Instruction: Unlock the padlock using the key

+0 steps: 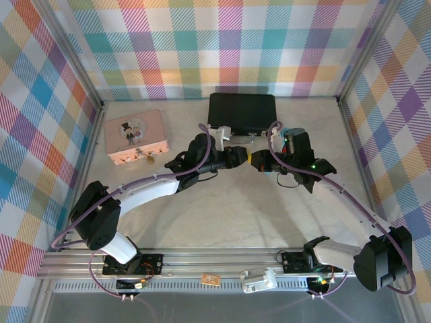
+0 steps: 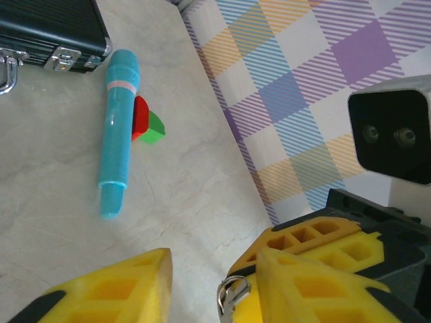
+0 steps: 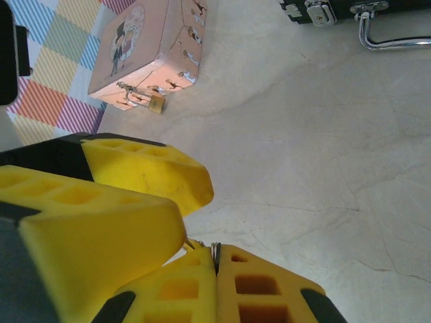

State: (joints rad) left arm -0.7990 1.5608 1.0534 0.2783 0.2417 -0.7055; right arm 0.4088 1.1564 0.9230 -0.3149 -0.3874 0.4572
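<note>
The padlock [image 3: 156,104], brass with a silver shackle, hangs on the hasp at the front of the pink tin [image 3: 148,54]. From above, the padlock [image 1: 149,159] is at the tin's [image 1: 135,133] near edge, far left of both grippers. The two grippers meet tip to tip at mid-table. My right gripper [image 3: 215,259] is shut on the key [image 3: 215,250], whose ring pokes out between its pads. The left gripper [image 2: 215,282] has its jaws apart around the key [image 2: 232,296]. One yellow finger [image 3: 101,235] is against the key's tip and the other [image 3: 148,175] stands off. From above, the left gripper [image 1: 242,158] faces the right gripper [image 1: 256,160].
A black case [image 1: 242,111] with a metal handle lies just behind the grippers. A teal pen-shaped toy [image 2: 118,134] and red and green blocks [image 2: 147,124] lie just right of the case's front. Plaid walls close in the table on three sides.
</note>
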